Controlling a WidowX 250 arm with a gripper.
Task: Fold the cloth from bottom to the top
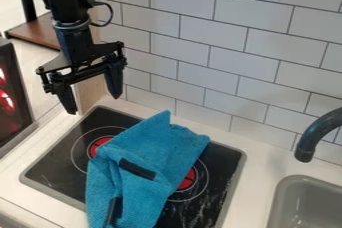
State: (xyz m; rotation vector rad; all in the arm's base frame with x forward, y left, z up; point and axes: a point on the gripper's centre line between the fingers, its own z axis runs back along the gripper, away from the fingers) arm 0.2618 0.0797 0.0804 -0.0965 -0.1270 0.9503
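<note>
Gripper (93,103) hangs at upper left, above the stove's (57,159) back-left corner, fingers spread wide, nothing between them. Blue cloth (152,144) lies bunched across the stovetop, partly over both red burners, one corner pointing toward the tiled wall (220,67). Two dark strips on it, possibly stitched-on tabs. Faucet (314,139) and sink (304,197) at right.

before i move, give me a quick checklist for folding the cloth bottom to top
1. Gripper open: ok, fingers spread.
2. Gripper empty: ok, nothing between the fingers.
3. Cloth flat: not ok, it lies rumpled on the stove with a peak at its top.
4. Bottom edge free to grasp: cannot tell, the cloth runs down to the picture's lower edge.
5. Cloth away from faucet: ok, it lies well left of it.
</note>
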